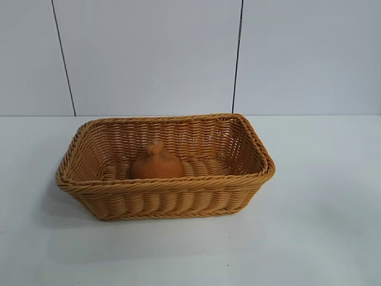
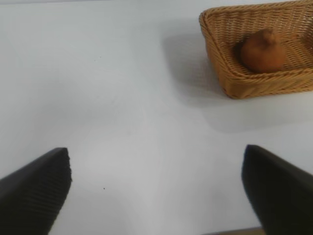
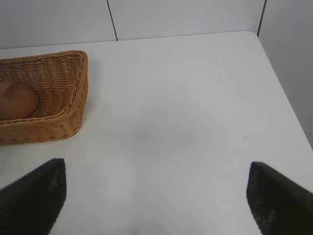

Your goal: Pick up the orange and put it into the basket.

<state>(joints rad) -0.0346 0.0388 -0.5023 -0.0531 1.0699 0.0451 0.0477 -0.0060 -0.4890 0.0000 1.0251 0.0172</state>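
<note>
The orange point(image 1: 156, 163), dull orange-brown with a small knob on top, sits inside the woven wicker basket point(image 1: 172, 199) near its front wall, at the middle of the white table. It also shows inside the basket in the left wrist view point(image 2: 262, 51) and partly in the right wrist view point(image 3: 17, 100). Neither arm shows in the exterior view. My left gripper point(image 2: 156, 161) is open and empty over bare table, well away from the basket point(image 2: 220, 68). My right gripper point(image 3: 155, 171) is open and empty over bare table, off to the side of the basket point(image 3: 73, 98).
The white table point(image 1: 321, 226) stretches around the basket. A grey panelled wall point(image 1: 149, 53) rises behind it. The table's edge and corner point(image 3: 259, 39) show in the right wrist view.
</note>
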